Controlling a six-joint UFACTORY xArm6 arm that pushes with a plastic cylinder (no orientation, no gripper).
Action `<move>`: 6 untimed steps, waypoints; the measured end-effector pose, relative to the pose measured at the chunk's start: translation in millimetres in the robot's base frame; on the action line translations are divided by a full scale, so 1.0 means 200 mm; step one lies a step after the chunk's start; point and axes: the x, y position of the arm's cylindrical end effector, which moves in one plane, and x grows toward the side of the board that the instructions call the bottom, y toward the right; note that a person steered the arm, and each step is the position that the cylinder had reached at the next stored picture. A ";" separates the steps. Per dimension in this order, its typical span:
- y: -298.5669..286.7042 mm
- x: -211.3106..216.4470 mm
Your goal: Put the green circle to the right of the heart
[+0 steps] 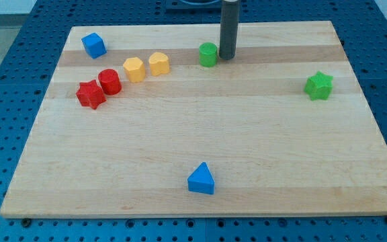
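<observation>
Nearest the camera, a blue triangle (201, 179) is lying alone on the wooden board (193, 134). Up top, my tip (227, 58), a bare rod without any jaws, is sitting just right of the green circle (208, 54), seemingly touching it. Leftward, the yellow heart (158, 63), a yellow hexagon (134, 69), a red cylinder (109, 81) and a red star (91, 94) are trailing diagonally.
</observation>
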 end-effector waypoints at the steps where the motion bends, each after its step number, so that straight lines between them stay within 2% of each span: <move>1: -0.01 -0.01; 3: -0.14 -0.08; 6: -0.25 0.13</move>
